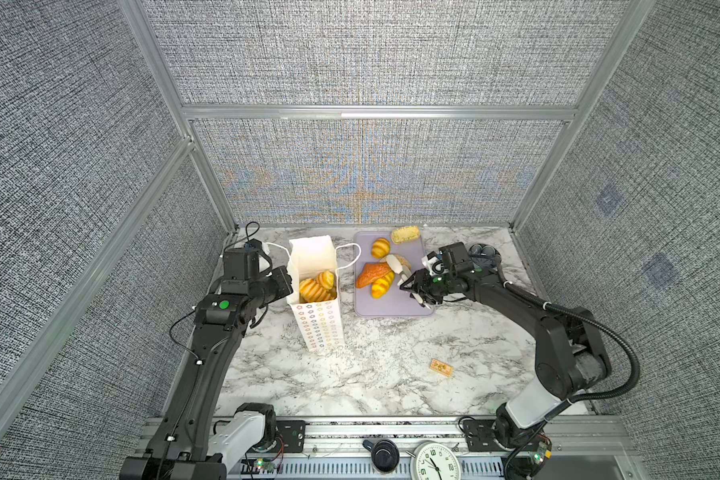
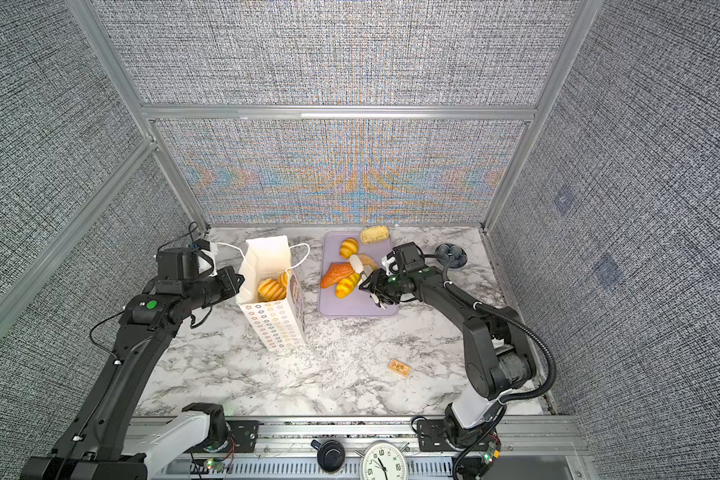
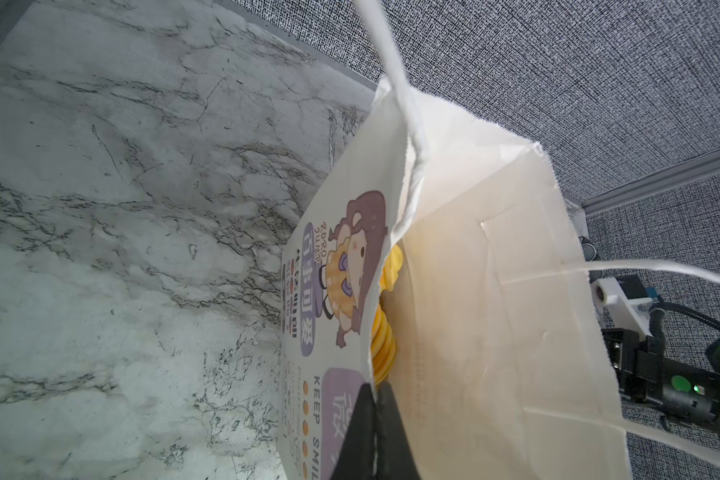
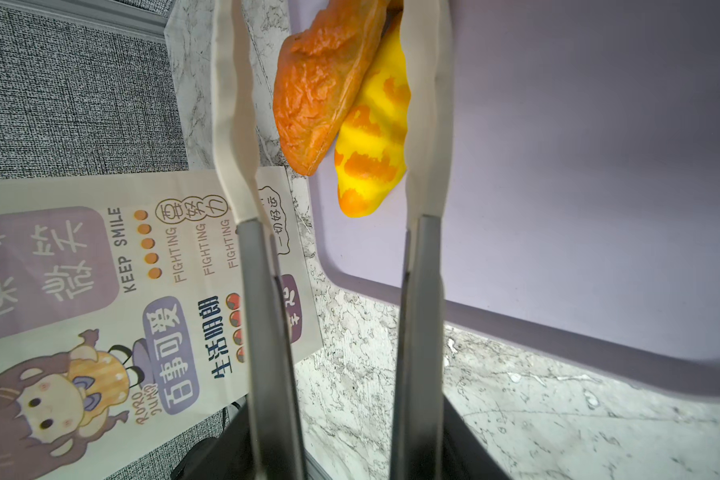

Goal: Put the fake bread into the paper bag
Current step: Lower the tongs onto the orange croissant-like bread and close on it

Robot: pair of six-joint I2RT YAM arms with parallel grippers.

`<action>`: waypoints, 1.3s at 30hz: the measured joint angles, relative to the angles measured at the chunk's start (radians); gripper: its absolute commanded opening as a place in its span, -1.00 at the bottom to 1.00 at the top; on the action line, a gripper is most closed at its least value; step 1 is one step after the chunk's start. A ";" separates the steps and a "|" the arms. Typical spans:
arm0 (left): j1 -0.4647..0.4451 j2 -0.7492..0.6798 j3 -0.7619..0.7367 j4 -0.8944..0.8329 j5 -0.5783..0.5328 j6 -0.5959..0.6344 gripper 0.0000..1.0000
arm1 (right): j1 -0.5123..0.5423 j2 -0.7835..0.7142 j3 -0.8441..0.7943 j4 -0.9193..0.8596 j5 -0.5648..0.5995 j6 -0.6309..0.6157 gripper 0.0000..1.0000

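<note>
The paper bag point(image 1: 313, 255) is matt white paper; the fake bread point(image 4: 371, 137) is mostly matt — soft foam by the look, the orange-brown one wrinkled. The tray point(image 4: 599, 145) looks matt and smooth, the table point(image 1: 371, 374) marble-patterned, the tongs point(image 4: 418, 291) brushed metal with matt white tips.

We see right gripper point(image 4: 341, 449) jaws clamping tongs point(image 4: 262, 311), white tips apart; between them brown loaf point(image 4: 321, 83) overlapping yellow ridged loaf point(image 4: 371, 166) on lavender tray point(image 4: 578, 187); paper bag point(image 4: 80, 270) near, on marble surface point(image 4: 516, 415).
</note>
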 measured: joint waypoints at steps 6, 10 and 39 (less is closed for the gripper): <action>0.000 0.005 -0.001 0.007 0.000 0.000 -1.00 | 0.004 0.019 0.000 0.019 -0.014 0.016 0.01; 0.000 0.010 -0.001 0.008 0.000 0.000 -1.00 | 0.007 0.031 0.000 0.038 -0.018 0.026 0.00; 0.000 0.010 -0.010 0.014 -0.003 0.005 -1.00 | 0.037 0.165 0.079 0.097 -0.041 0.068 -0.11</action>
